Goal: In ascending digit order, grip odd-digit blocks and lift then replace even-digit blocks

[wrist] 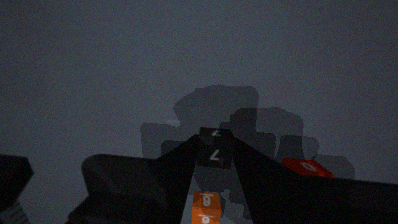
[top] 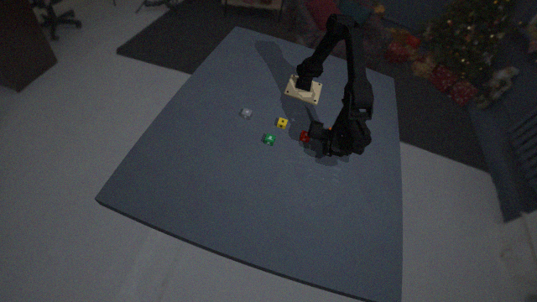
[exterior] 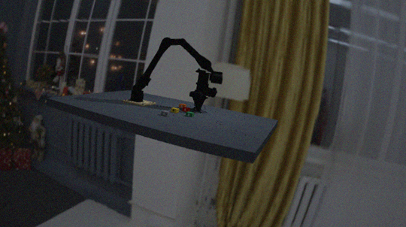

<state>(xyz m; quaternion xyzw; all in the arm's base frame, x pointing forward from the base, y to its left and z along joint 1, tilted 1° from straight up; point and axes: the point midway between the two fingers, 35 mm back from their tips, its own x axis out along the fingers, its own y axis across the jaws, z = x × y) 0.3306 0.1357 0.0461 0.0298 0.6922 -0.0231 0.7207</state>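
gripper (top: 326,154) (exterior: 198,110) (wrist: 215,140) closed on black block (wrist: 215,155), orange block (wrist: 206,206) and red block (wrist: 307,167) nearby

- A 7, upside down to the wrist camera, marks the near side of the black block (wrist: 214,156); the mark on its top is only partly legible.
- The orange block (top: 330,128) (exterior: 182,106) (wrist: 206,207) bears what appears to be an inverted, underlined 6 on two faces.
- A pale digit, too slanted to read surely, tops the red block (top: 304,136) (exterior: 186,109) (wrist: 307,167).
- Marks on the green block (top: 269,139) (exterior: 189,114), yellow block (top: 282,122) (exterior: 175,110) and white block (top: 246,112) (exterior: 164,113) are too small to read.
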